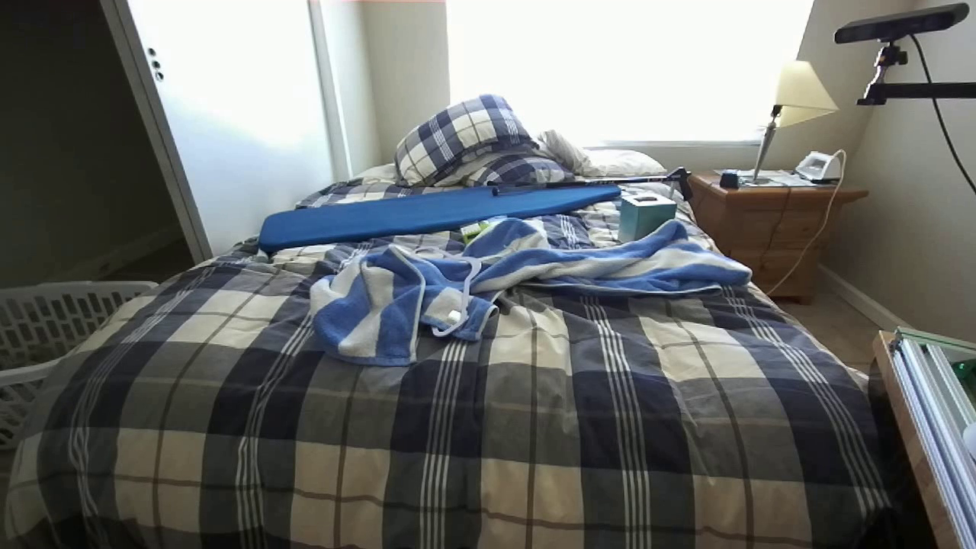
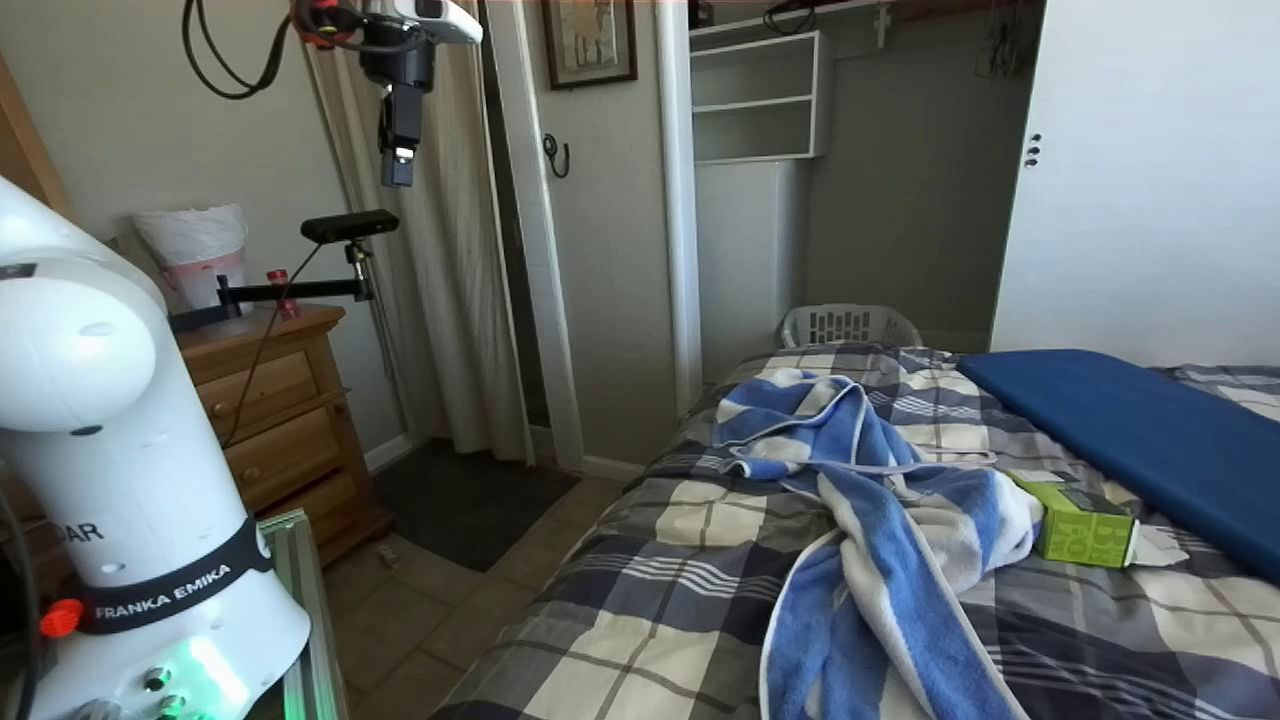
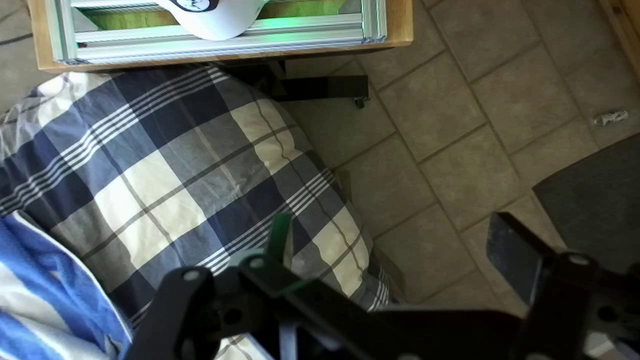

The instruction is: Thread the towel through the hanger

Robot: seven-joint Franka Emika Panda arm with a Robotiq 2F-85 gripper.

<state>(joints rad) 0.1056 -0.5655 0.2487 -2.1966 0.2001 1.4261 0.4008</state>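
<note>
A blue-and-white striped towel (image 1: 374,305) lies crumpled on the plaid bed, in both exterior views (image 2: 880,540). A part of it shows at the lower left of the wrist view (image 3: 45,300). A thin white hanger (image 1: 467,293) lies across the towel's bunched middle; it also shows in an exterior view (image 2: 870,467). I cannot tell whether the towel passes through it or under it. My gripper (image 2: 397,172) hangs high, pointing down, well away from the towel. In the wrist view its fingers (image 3: 392,237) are wide apart with nothing between them, above the bed's edge and tiled floor.
A blue ironing board (image 1: 427,217) lies behind the towel. A green box (image 2: 1085,530) and a teal box (image 1: 646,219) stand near it. A camera on an arm (image 2: 350,225) is below the gripper. A white laundry basket (image 1: 69,320) stands beside the bed (image 1: 488,442).
</note>
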